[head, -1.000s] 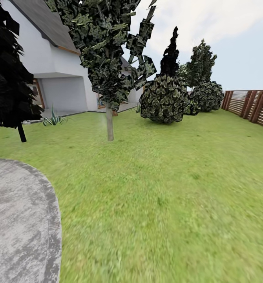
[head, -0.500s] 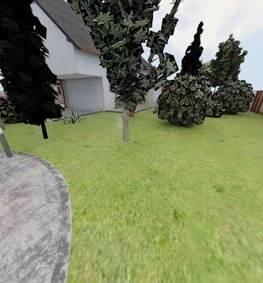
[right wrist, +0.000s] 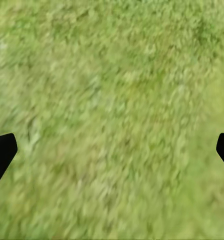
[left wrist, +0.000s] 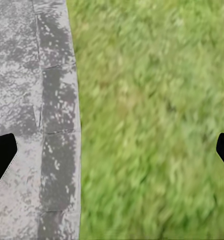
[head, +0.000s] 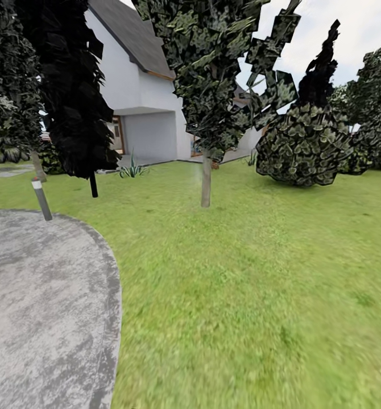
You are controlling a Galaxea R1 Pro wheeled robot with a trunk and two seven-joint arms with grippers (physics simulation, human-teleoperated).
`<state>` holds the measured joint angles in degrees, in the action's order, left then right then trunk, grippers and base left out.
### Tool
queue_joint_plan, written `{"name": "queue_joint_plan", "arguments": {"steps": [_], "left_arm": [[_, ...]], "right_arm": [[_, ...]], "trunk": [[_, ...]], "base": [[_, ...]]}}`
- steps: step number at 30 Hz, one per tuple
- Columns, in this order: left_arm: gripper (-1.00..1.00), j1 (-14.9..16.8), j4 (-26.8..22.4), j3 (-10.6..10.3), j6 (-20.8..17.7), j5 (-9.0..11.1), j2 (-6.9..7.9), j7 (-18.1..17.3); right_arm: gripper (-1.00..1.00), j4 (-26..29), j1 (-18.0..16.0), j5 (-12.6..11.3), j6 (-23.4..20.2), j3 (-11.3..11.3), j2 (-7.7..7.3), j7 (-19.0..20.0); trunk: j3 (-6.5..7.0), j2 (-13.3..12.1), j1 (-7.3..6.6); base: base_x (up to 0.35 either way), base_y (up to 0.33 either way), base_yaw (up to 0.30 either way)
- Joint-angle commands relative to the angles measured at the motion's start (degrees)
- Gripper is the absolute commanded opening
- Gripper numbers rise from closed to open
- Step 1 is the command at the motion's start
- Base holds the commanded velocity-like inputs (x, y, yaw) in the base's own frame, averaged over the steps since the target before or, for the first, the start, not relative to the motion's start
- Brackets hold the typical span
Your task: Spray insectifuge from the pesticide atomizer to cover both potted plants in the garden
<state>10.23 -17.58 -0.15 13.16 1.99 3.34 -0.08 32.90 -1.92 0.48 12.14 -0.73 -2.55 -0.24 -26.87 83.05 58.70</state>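
The pesticide atomizer and the potted plants are out of view. The garden lies ahead as a green lawn (head: 241, 272), with the round grey paved patio (head: 37, 295) at the head view's lower left. My left gripper (left wrist: 112, 155) is open with nothing between its black fingertips (left wrist: 1, 155); it hangs over the patio's curved edge (left wrist: 59, 125) where it meets the grass. My right gripper (right wrist: 112, 155) is open too and empty, with lawn (right wrist: 112, 100) below it.
A grey bollard post (head: 41, 199) leans at the patio's far edge. On the lawn ahead stand a thin tree trunk (head: 206, 182) and a dark tree (head: 92, 184). A round shrub (head: 304, 147) sits at the right. A white house (head: 150, 113) and an agave (head: 132, 169) lie behind.
The whole head view has shifted right, so the camera has turned left. The bollard and more patio have come into view; the fence has left the picture.
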Motion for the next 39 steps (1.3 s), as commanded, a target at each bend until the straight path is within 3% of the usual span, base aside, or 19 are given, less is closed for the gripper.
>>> {"name": "queue_joint_plan", "arguments": {"steps": [1, 39], "left_arm": [[1.00, 0.05, 0.07, -0.03, 0.19, 0.21, 0.00, -0.01], [1.00, 0.05, 0.04, -0.03, 0.20, 0.21, 0.01, -0.05]], "right_arm": [[1.00, -0.02, -0.02, 0.05, 0.17, -0.06, 0.01, -0.02], [1.00, 0.06, -0.02, 0.05, 0.17, -0.06, 0.01, -0.04]], "trunk": [[-0.06, 0.03, 0.03], [-0.12, 0.03, 0.03]], "base": [[0.339, 0.000, 0.276], [0.339, 0.000, 0.277]]}}
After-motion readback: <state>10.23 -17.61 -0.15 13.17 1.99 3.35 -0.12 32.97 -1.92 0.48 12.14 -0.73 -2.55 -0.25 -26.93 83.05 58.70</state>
